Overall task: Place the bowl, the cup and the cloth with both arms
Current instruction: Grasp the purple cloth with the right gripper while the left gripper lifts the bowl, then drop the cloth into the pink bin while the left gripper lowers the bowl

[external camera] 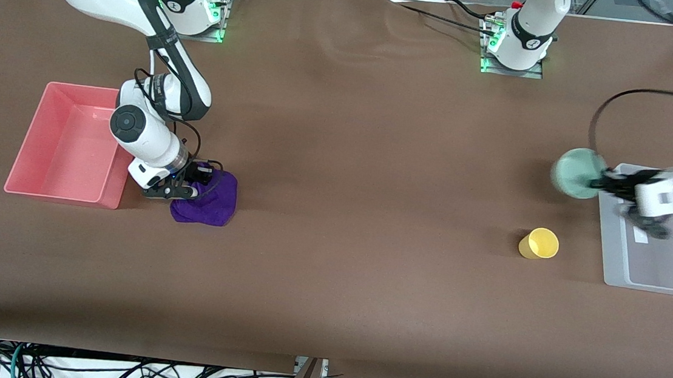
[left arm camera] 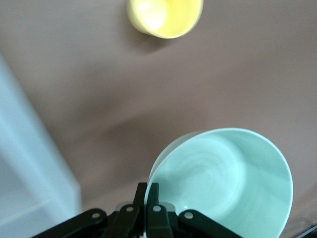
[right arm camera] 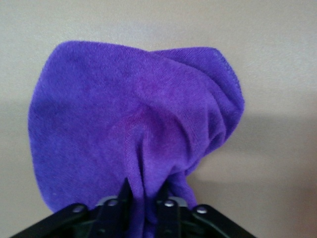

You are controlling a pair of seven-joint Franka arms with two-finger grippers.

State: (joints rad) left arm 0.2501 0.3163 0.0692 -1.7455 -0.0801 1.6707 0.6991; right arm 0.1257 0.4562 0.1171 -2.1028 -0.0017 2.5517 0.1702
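Note:
The mint-green bowl [external camera: 578, 172] hangs tilted in the air, just off the rim of the clear bin at the left arm's end of the table. My left gripper [external camera: 604, 181] is shut on its rim. In the left wrist view the fingers [left arm camera: 153, 196] pinch the bowl's [left arm camera: 228, 183] edge. The yellow cup [external camera: 539, 243] stands upright on the table, nearer the front camera than the bowl, and also shows in the left wrist view [left arm camera: 166, 17]. My right gripper [external camera: 181, 190] is closing on a fold of the purple cloth [external camera: 208, 202], which lies bunched beside the pink bin. In the right wrist view the cloth [right arm camera: 133, 119] fills the space ahead of the gripper [right arm camera: 143, 193].
A pink bin [external camera: 32, 150] sits at the right arm's end of the table, right beside the cloth. A clear plastic bin [external camera: 665, 266] sits at the left arm's end under the left wrist, and its wall shows in the left wrist view [left arm camera: 25, 168]. Brown table covering lies between them.

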